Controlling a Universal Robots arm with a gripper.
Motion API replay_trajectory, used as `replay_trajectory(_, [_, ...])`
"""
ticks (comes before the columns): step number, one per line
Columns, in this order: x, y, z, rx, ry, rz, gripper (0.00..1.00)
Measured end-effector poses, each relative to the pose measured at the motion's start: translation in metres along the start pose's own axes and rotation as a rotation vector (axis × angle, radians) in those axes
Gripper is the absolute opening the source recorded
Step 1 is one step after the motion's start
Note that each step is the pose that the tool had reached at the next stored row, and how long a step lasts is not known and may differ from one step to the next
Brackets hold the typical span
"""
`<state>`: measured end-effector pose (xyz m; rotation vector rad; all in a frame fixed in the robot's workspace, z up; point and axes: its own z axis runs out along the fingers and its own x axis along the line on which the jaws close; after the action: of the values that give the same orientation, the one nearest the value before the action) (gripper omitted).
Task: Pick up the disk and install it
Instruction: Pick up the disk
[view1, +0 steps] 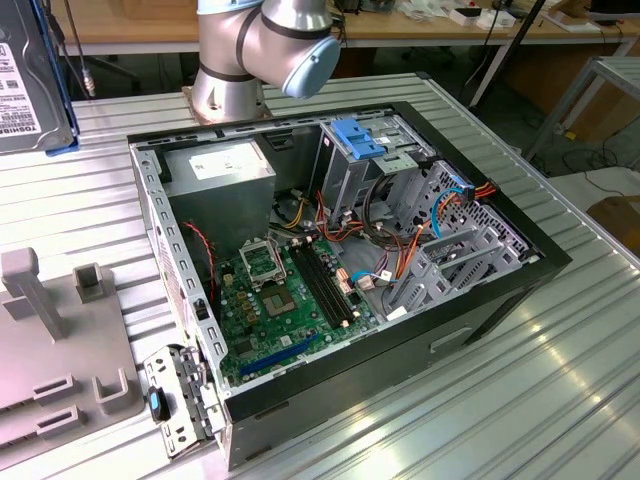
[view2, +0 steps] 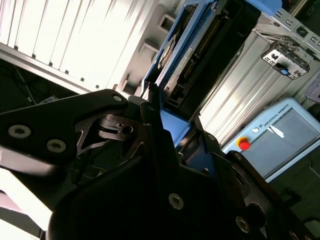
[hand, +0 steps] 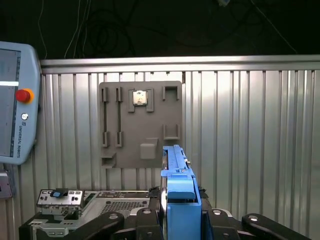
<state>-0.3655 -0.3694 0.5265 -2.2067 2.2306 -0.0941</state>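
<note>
Black claw (hand: 181, 212), closest to the lens in both wrist views: pressed in on the disk (hand: 176, 165), pinching its bright blue carrier frame from either side.

Disk: held on edge, with the dark metal body and connector row visible in the second wrist view (view2: 200, 50). Hangs clear of the worktop (view1: 520, 400), toward the exterior view's left, labelled face showing there. Well apart from the case; not yet installed.

Handling, as a judgement: rigid and dense, fairly heavy for its size. Smooth plastic frame is probably slippery under light pressure. Sensitive to knocks. Best taken across its thickness, as now, keeping off the connector end.

Open computer case (view1: 540, 262): lies on its side mid-worktop, with green board and wiring exposed. Grey drive cage (view1: 345, 180) sits at the far side of the case, blue bracket (view1: 358, 138) on top.

Grey fixture plate (view1: 60, 340): lies along the worktop edge at the exterior view's left.

Arm base (view1: 230, 90): stands at the far worktop edge, behind the case.
</note>
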Motion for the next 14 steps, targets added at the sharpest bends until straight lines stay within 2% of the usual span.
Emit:
replay_trajectory(8, [-0.0002,-0.0117,0.0005,-0.0001,0.0001,0.0,0.37])
replay_trajectory(12, [-0.0003,-0.0215,0.001,-0.0001,0.0,0.0,0.37])
replay_trajectory(14, [-0.0003,-0.0239,0.0011,-0.0001,0.0001,0.0,0.37])
